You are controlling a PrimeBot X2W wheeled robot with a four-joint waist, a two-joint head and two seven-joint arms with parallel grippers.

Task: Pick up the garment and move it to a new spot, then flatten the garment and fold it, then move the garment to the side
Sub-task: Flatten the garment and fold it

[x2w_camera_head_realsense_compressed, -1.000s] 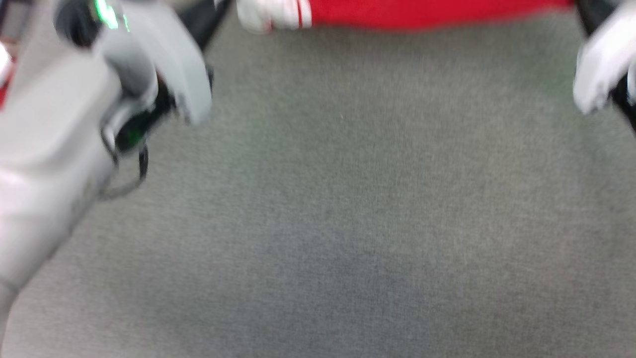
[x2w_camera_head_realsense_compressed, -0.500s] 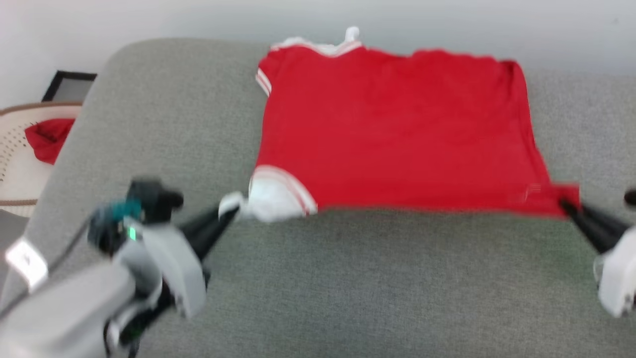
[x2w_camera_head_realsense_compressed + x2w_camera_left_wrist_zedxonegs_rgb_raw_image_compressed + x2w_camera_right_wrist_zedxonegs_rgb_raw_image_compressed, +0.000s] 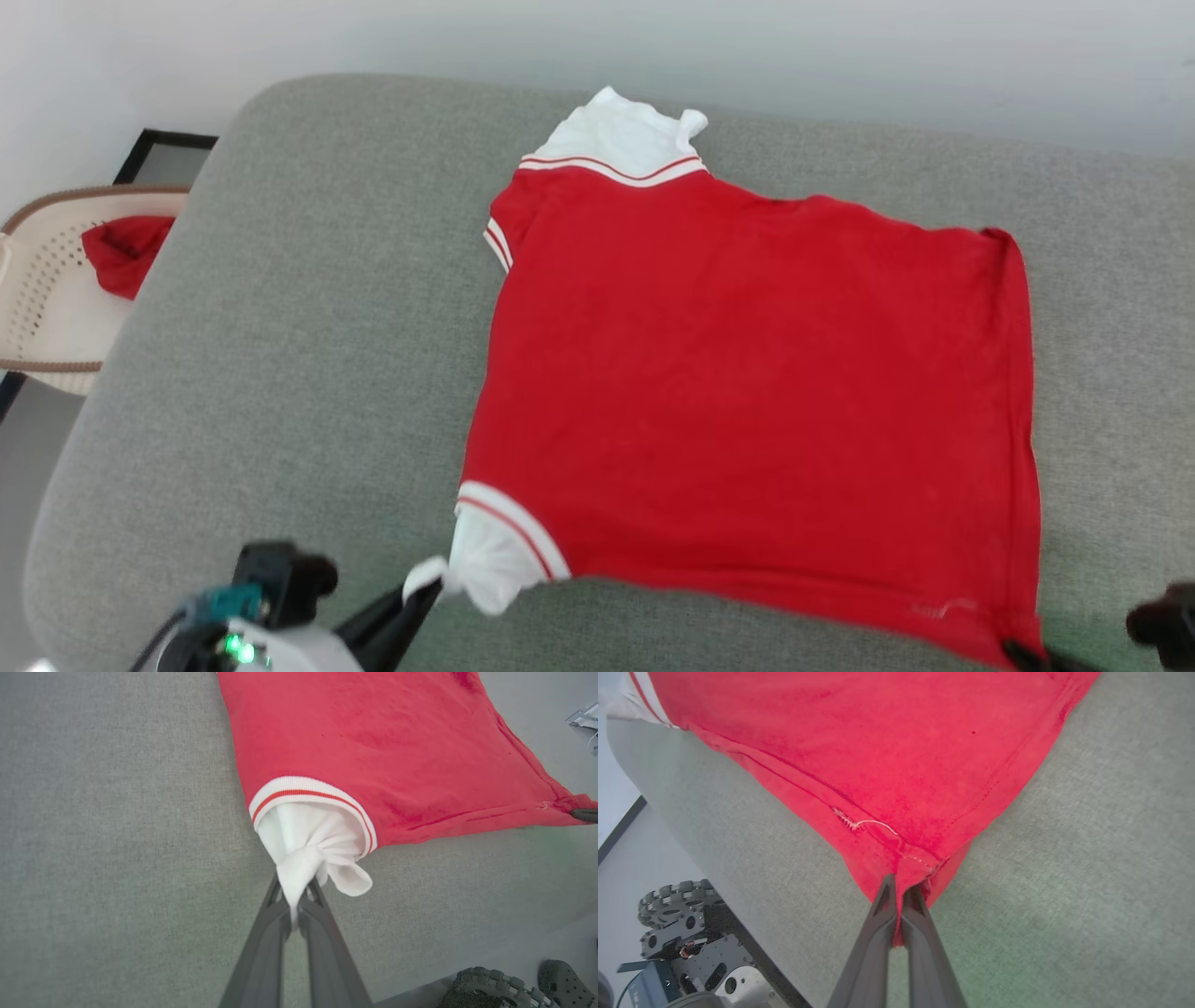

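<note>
The garment (image 3: 747, 383), a red jersey with white sleeves and red-striped trim, lies spread on the grey cushioned surface (image 3: 308, 355), plain side up. My left gripper (image 3: 422, 588) at the lower left is shut on the white near sleeve (image 3: 308, 844); the wrist view has the cloth pinched between its fingers (image 3: 322, 942). My right gripper (image 3: 1013, 651) at the lower right is shut on the garment's red hem corner (image 3: 906, 868). The far white sleeve (image 3: 621, 140) points toward the wall.
A cream perforated basket (image 3: 42, 308) with a small plain red cloth (image 3: 121, 252) stands left of the cushion. A pale wall runs behind. The robot's wheeled base (image 3: 686, 933) shows below the cushion's near edge. Bare grey cushion lies on both sides of the garment.
The head camera has tilted up, bringing the whole garment into sight. Both grippers keep their hold on the near edge, now lower in the picture.
</note>
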